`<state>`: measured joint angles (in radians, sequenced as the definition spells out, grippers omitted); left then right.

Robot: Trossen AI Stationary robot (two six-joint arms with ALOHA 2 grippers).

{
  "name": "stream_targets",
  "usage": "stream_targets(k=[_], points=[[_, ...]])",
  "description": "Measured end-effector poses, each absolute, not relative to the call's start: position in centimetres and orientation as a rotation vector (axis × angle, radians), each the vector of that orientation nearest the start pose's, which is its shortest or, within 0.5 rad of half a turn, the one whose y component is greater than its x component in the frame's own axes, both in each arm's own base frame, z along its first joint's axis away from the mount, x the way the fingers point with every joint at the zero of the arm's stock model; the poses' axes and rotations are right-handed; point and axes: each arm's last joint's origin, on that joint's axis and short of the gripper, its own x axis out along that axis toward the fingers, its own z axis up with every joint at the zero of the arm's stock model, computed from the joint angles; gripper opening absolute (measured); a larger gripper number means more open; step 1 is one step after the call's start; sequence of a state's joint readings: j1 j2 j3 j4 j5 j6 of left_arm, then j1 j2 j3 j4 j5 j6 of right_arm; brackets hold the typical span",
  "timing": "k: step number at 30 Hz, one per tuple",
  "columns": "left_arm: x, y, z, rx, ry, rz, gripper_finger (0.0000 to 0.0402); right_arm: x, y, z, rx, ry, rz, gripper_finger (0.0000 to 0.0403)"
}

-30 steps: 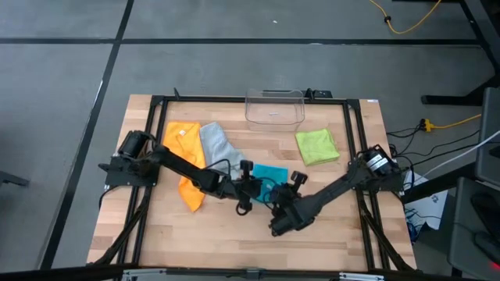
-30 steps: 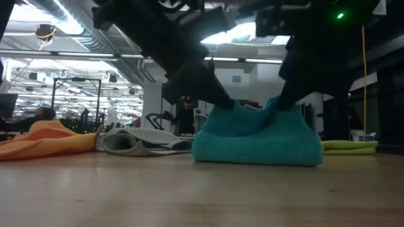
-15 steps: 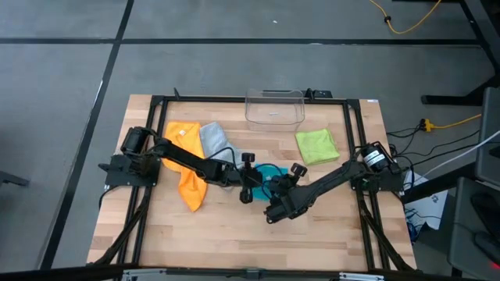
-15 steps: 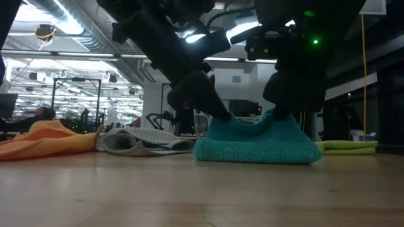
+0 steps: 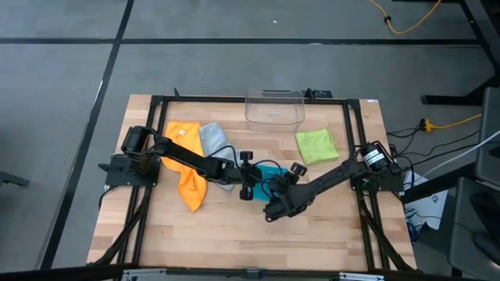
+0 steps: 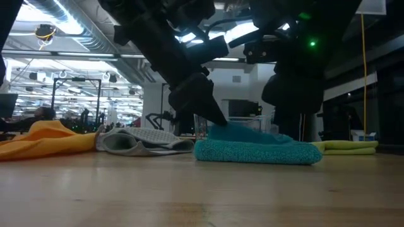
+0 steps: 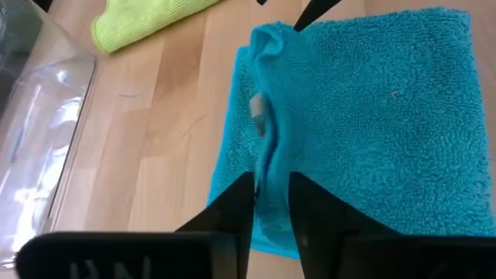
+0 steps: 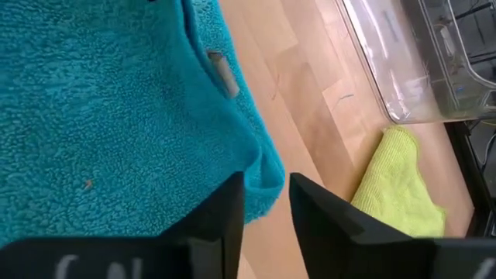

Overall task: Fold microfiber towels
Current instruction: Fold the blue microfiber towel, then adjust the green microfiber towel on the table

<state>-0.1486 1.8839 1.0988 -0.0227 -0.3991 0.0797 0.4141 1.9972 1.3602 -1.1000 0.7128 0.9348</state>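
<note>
Flattening since before, teal towel [image 6: 255,151], both pincers now letting go of its edge

Teal towel [image 5: 271,172] folded flat at table centre, one edge ridged up. Orange towel [image 5: 186,148] and grey towel [image 5: 215,144] crumpled, touching, at the left. Lime towel [image 5: 316,146] folded, well apart, right.

Both arms matte black, jointed tubes w/ black cables; right arm [image 6: 297,57] shows green LED; flat dark tapered fingers [image 7: 232,213].
</note>
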Motion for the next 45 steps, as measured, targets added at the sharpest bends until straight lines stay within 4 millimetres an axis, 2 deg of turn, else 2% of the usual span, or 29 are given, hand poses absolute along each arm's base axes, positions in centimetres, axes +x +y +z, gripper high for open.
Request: stream_targets(k=[9, 16, 24, 28, 32, 38, 45], points=[[37.9, -4.4, 15.6, 0.325, 0.786, 0.278, 0.0098, 32.5, 12.1, 15.9, -0.211, 1.132, -0.845, 0.0166], [37.9, -4.5, 16.5, 0.36, 0.743, 0.376, 0.0099, 32.6, 12.1, 16.8, -0.239, 1.132, -0.86, 0.0173], [37.3, -7.0, 17.0, 0.356, 0.732, 0.255, 0.01, 32.8, 12.9, 17.8, -0.169, 1.206, -0.801, 0.0173], [36.9, -8.4, 16.8, 0.283, 0.743, 0.208, 0.01, 32.5, 13.7, 17.6, -0.123, 1.289, -0.735, 0.0173], [35.9, -8.9, 17.2, 0.167, 0.791, 0.2, 0.01, 32.1, 14.5, 17.6, -0.089, 1.306, -0.716, 0.0173], [34.0, -8.9, 18.6, 0.061, 0.876, 0.255, 0.01, 31.5, 15.7, 17.5, -0.072, 1.287, -0.71, 0.0173], [33.6, -8.7, 18.9, 0.011, 0.886, 0.282, 0.01, 30.9, 16.9, 17.5, 0.016, 1.233, -0.766, 0.0173]])
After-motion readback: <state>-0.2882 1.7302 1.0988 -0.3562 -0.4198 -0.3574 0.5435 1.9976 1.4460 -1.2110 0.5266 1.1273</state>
